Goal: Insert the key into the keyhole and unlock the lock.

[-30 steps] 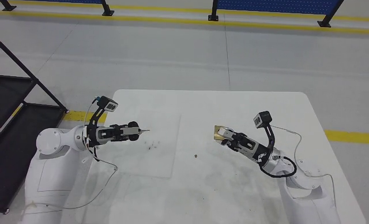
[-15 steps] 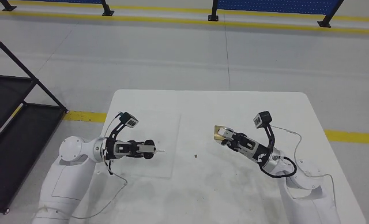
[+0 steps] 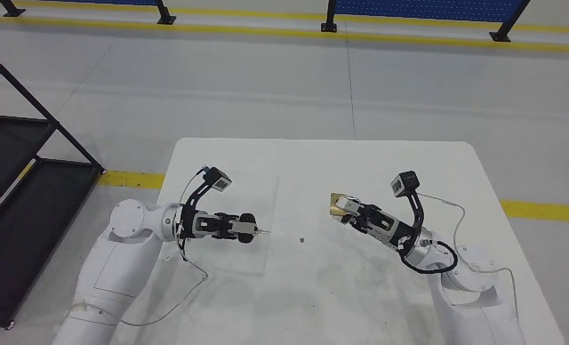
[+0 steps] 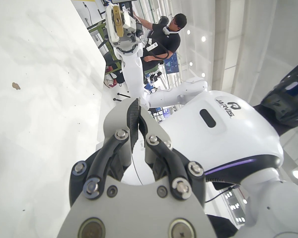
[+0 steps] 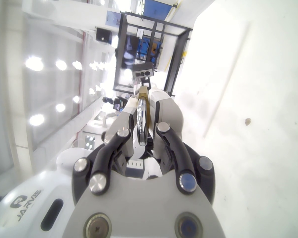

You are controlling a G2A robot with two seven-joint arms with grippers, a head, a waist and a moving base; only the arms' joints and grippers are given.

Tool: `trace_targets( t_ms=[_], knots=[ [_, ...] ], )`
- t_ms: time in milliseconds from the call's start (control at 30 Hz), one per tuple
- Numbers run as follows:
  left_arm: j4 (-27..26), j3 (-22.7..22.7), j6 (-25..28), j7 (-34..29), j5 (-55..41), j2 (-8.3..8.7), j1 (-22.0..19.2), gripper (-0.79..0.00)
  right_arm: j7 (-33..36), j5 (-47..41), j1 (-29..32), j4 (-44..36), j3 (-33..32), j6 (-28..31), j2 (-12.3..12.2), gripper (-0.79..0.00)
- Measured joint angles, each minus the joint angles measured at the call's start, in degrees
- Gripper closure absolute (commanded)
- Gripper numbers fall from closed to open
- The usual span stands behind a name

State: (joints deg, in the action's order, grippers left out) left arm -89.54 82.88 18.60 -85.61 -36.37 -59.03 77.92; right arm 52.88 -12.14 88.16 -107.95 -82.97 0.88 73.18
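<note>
1. Left fingers (image 4: 132,115) are clenched on the key (image 3: 262,230), left of centre in the top view.
2. Right fingers (image 5: 164,111) are clamped on the brass lock (image 3: 338,203), right of centre over the worktop (image 3: 382,167) and well apart from the key.
3. We'd match the key blade to the keyhole (image 4: 118,22) slot first, then go straight in slowly. We'd turn only once it's seated.

The left claw (image 3: 254,229), key (image 3: 263,230) in it, hangs left of frame centre over the worktop (image 3: 382,167). The right claw (image 3: 345,208), gripping the lock (image 3: 336,201), hangs right of centre, well apart.
</note>
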Motion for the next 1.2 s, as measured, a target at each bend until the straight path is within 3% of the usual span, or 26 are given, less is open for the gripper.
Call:
trace_targets(
  t_ms=[567, 1033, 1200],
  knots=[
    [2.09, -10.84, -1.76, 10.68, 6.23, -1.64, -9.12, 0.000, 0.00, 0.00, 0.00, 0.00, 0.00, 0.00, 0.00, 0.000],
    [2.37, -11.92, -2.98, 11.50, 6.57, -1.74, -9.50, 0.000, -0.04, 0.04, 0.01, -0.01, 0.01, 0.02, 0.00, 0.000],
    [1.86, -11.77, -2.91, 13.00, 6.42, -1.74, -8.79, 0.000, -1.49, 4.05, 0.67, -0.80, 1.54, 0.86, -0.29, 0.000]
  ],
)
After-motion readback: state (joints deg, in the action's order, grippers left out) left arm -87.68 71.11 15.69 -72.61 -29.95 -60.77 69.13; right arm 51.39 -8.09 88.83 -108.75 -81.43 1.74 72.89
